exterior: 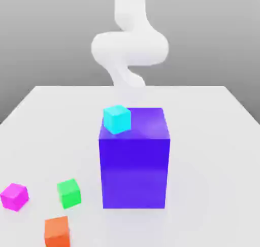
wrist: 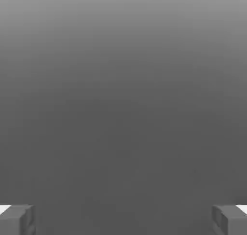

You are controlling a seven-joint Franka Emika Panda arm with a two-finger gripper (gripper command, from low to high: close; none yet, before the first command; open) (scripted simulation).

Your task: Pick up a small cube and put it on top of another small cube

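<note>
The small cube (exterior: 14,196), bright magenta-pink, lies on the white table (exterior: 213,154) near the front at the exterior view's left. A green cube (exterior: 69,192) sits just to its right and an orange cube (exterior: 57,232) lies nearer the front edge. A cyan cube (exterior: 117,118) rests on the top of the big blue-violet block (exterior: 134,170), toward its left front corner. In the hand view my gripper (wrist: 123,220) is open, its grey fingertips (wrist: 17,219) far apart with nothing between them and only plain grey beyond. The white arm (exterior: 129,48) rises behind the block, far from the cubes.
The tall blue-violet block stands in the middle of the table, between the arm and the front cubes. Bare table surface stretches to the block's right and behind it.
</note>
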